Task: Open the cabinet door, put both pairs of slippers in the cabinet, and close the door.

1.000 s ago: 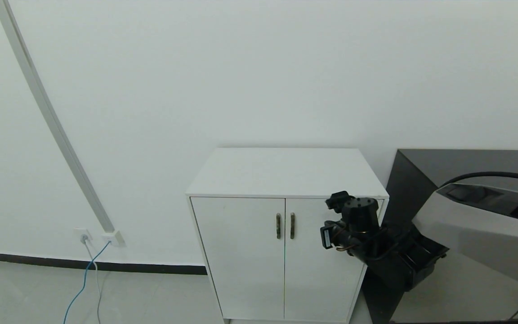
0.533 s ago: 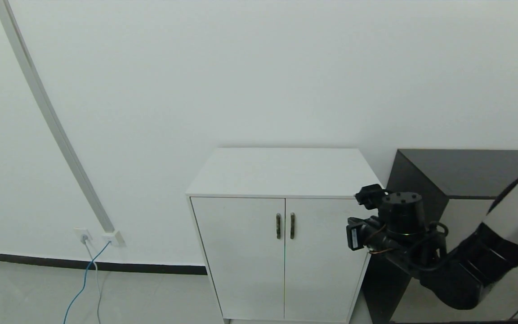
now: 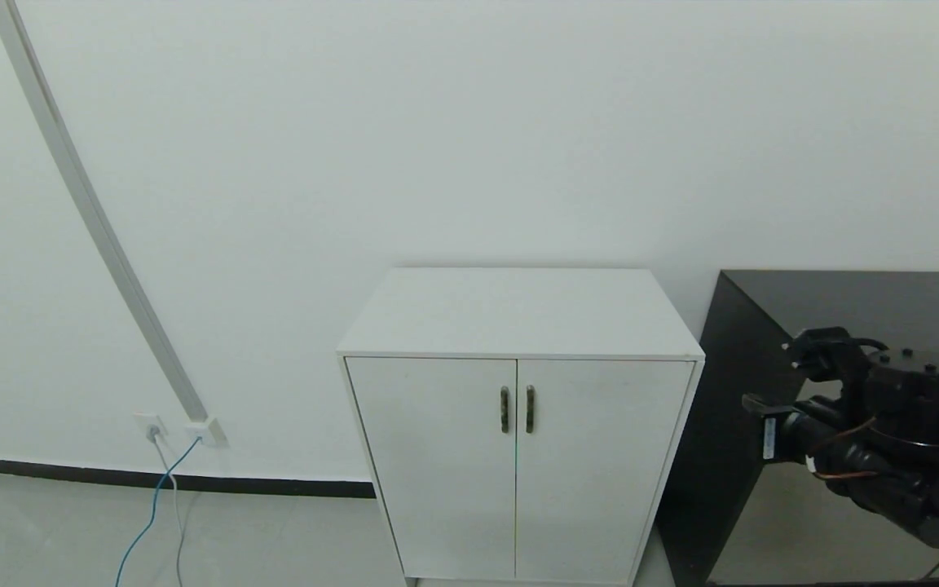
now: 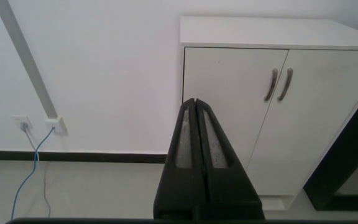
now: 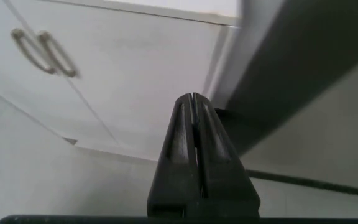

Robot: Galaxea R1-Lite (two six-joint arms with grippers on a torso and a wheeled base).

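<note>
Now the left end effector [image 4: 195, 102] hangs off to the left of the cabinet [image 3: 518, 314], squeezed shut on nothing. Both cabinet doors are closed, and the handles [image 3: 505, 409] sit side by side in the middle. The right arm [image 3: 885, 424] has swung away from the right door, out over by the black counter [image 3: 844, 297]. The right end effector [image 5: 192, 98] is squeezed shut and empty too. I see no slippers, so I cannot tell if they are inside. The floor on the left has room, but a blue cable [image 3: 147, 505] trails there. On the right, the counter stands close to the cabinet, so an arm has less room.
</note>
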